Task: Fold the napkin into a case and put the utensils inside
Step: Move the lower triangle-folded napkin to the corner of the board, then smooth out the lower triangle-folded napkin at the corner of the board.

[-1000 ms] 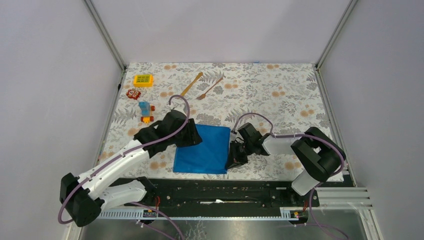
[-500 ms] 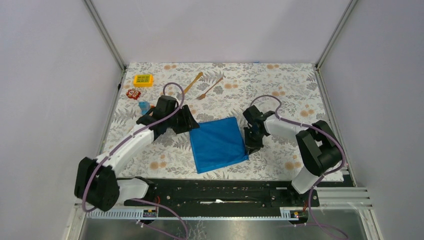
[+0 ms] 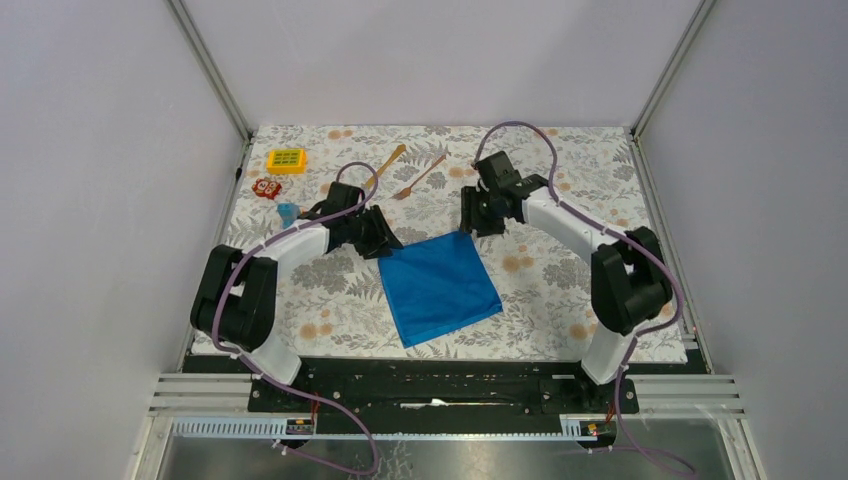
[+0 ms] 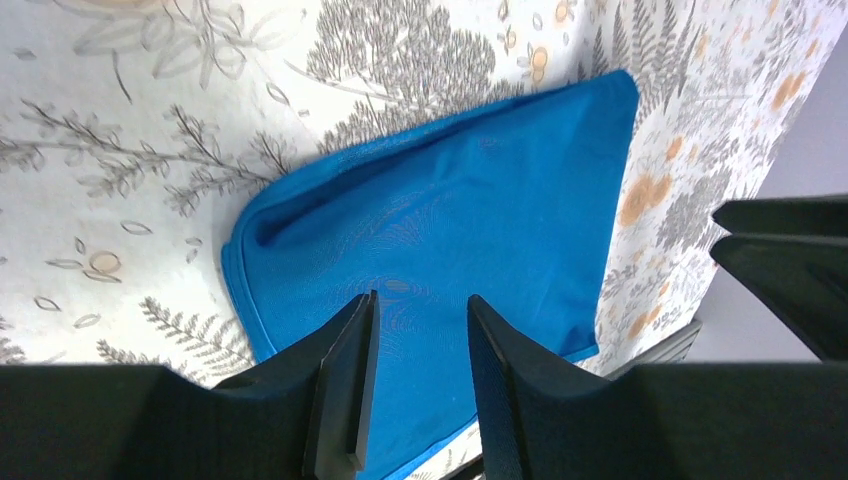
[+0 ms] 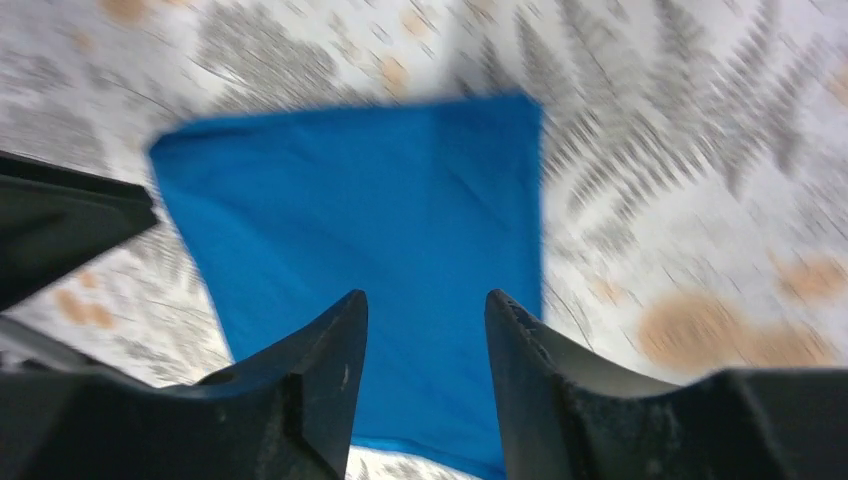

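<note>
1. The napkin lies mid-table, folded roughly square, not yet a narrow strip.
2. The utensils lie loose at its 11 o'clock.
3. Left gripper and right gripper hang parted, empty.

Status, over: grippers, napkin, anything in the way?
Left gripper open, empty. Right gripper open, empty. Napkin flat between them, unheld, not yet a strip. Fork, knife beyond it, nothing blocking.
</note>
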Controlling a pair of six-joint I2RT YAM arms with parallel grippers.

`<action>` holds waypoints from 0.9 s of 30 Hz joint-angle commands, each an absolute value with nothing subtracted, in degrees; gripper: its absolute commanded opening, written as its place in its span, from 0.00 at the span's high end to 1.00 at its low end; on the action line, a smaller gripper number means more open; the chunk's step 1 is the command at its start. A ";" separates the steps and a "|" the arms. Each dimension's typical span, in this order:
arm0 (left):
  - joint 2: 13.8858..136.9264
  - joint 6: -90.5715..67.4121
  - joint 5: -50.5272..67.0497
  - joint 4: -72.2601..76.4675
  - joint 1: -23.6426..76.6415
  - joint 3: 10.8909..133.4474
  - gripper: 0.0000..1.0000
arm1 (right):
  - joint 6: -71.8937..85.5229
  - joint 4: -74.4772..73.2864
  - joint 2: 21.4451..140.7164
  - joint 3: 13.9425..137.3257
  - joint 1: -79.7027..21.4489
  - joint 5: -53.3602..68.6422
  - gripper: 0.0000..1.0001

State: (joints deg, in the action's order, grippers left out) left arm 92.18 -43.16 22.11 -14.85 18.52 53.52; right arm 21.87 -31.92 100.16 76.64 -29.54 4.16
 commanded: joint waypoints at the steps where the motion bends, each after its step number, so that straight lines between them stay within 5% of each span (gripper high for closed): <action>1: 93.74 -43.25 21.69 -11.69 16.58 56.75 0.58 | 26.22 -16.54 108.23 79.16 -26.34 22.28 0.50; 5: 97.27 -42.44 19.46 -12.16 16.21 57.21 0.59 | 28.42 -10.82 114.75 80.58 -23.96 27.42 0.61; 13: 103.09 -41.65 14.88 -12.46 15.90 57.94 0.61 | 20.31 -17.01 120.92 84.50 -23.00 19.47 0.60; 21: 98.06 -41.55 18.10 -14.32 15.97 58.33 0.57 | 18.46 -27.16 99.94 72.59 -25.57 19.48 0.32; 24: 97.22 -42.04 19.53 -13.94 15.97 58.08 0.56 | 21.50 -24.85 94.29 61.79 -25.54 27.79 0.36; 27: 95.99 -42.02 19.74 -13.81 15.97 57.39 0.55 | 24.28 -21.01 88.40 52.23 -25.57 30.07 0.53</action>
State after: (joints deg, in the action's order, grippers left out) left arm 99.77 -42.44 18.70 -14.37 16.16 57.23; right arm 20.84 -22.44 93.30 62.19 -25.26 23.99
